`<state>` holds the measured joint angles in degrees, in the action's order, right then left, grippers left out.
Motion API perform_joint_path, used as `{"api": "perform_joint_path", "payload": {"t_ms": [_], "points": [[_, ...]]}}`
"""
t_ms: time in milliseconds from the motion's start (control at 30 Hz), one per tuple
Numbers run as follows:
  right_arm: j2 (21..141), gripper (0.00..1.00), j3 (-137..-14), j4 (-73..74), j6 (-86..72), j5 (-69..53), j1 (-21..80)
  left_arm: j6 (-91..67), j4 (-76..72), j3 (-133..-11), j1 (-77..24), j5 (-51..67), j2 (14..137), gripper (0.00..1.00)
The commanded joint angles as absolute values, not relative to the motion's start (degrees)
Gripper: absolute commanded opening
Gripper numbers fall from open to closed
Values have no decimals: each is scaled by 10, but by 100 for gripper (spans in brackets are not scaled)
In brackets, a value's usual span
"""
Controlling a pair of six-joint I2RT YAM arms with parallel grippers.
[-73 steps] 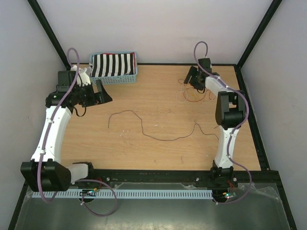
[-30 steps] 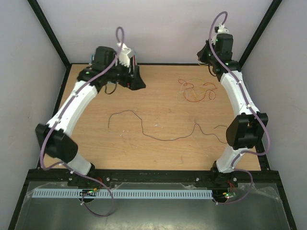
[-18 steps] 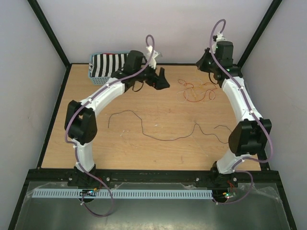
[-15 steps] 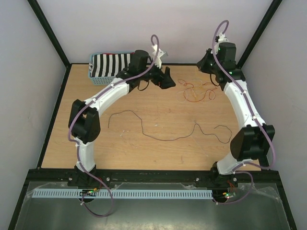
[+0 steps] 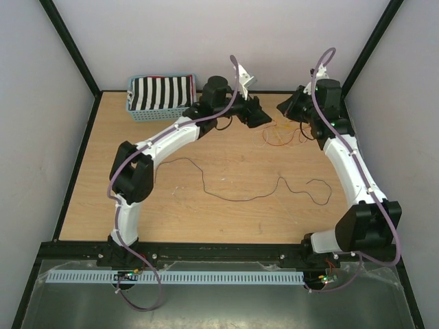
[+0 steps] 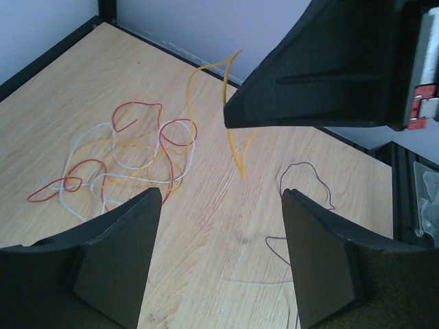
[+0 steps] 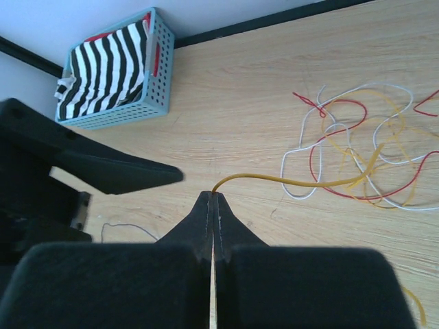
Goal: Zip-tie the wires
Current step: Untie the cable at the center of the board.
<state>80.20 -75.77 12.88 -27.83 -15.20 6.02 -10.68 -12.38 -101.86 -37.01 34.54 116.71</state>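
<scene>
- Several hair-thin wires [image 5: 281,136] in red, pale white and orange-yellow lie in a loose tangle [image 7: 350,157] at the far right of the pale wooden table [image 5: 171,212]. From above they are fine but can be told apart by colour.
- One orange-yellow strand [image 7: 288,182] runs out of that tangle, lifted off the wood, and ends at the tips of the right gripper [image 7: 212,195].
- The black right gripper is pressed fully together and pinches that strand's end. Whether a second strand sits in the pinch cannot be told.
- In the left wrist view the same strand [image 6: 235,152] curls behind the right gripper [image 6: 236,113], which hides part of it. Its other end is lost among the tangle [image 6: 130,161].
- The black left gripper [image 6: 221,199] hangs just beside the tangle (on its left side, seen from above [image 5: 264,118]). Its jaws are spread wide, with bare wood between them and nothing held.
- A long black wire [image 5: 233,199] snakes across the middle of the table, well apart from the tangle. The right wrist view shows only a short piece of it.
- A light blue perforated plastic basket [image 5: 164,113] stands at the far left edge with a black-and-white striped cloth [image 5: 161,92] in it. Something red [image 7: 154,58] shows beside the cloth, mostly covered.
</scene>
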Motion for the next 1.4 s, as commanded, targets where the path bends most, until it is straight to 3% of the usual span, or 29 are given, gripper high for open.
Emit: {"api": "perform_joint_path", "payload": {"t_ms": [0,267,400,633,667,900,1033,1133,1367], "points": [[769,0,-741,77,-317,-188,63,-117,-163,-1046,-387,360,1192,71],[753,0,-709,53,-337,-217,63,-126,-182,-1066,-409,363,1217,63],[749,0,-700,48,-340,-222,63,-133,-189,-1080,-415,356,1228,54],[745,0,-705,49,-322,-203,64,-118,-191,-1037,-415,332,1206,2],[744,0,-711,51,-317,-198,63,-114,-191,-1019,-412,324,1195,0],[719,53,-726,62,-253,-196,59,-232,-181,-931,-321,343,1129,0],[698,77,-688,58,-217,-167,57,-250,-175,-893,-273,366,1088,0],[712,88,-658,45,-190,-174,56,-252,-157,-873,-249,380,1059,0],[794,92,-563,-89,-207,-203,57,-262,-100,-858,-209,403,1008,0]]}}
